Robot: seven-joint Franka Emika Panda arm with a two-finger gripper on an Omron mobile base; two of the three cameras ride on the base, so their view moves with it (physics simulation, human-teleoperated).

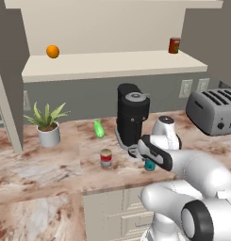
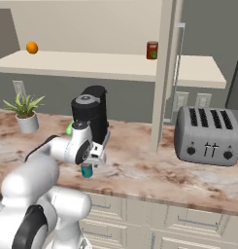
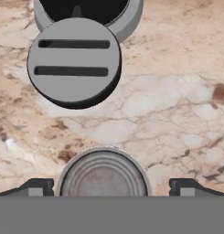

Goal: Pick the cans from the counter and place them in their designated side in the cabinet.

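Nearest the base, over the front part of the long brown-and-white marbled stone counter (image 1: 41,174), the white arm's two-finger gripper (image 3: 111,186) points down with its jaws spread wide, one dark fingertip on either side of the small teal-blue cylindrical can (image 2: 86,170); in the hand view the can's ridged grey top sits between the tips with a gap on both sides, so nothing is gripped. Left of it in the left base view, standing upright and apart, is the small red can with a white band and pale top (image 1: 106,158). Just behind the teal can stands a black coffee machine (image 1: 132,113) with a round grey slotted drip plate (image 3: 74,61) at its foot. A small bright green bottle-like object (image 1: 99,129) lies beside the machine, a potted green plant in a white pot (image 1: 47,124) stands farther left, and a grey four-slot toaster (image 2: 206,134) sits well to the right. Above, the wide cream-beige open wall cabinet (image 1: 112,66) holds an orange (image 1: 53,51) at its left end and a darker red can with a green mark (image 1: 174,45) at its right.
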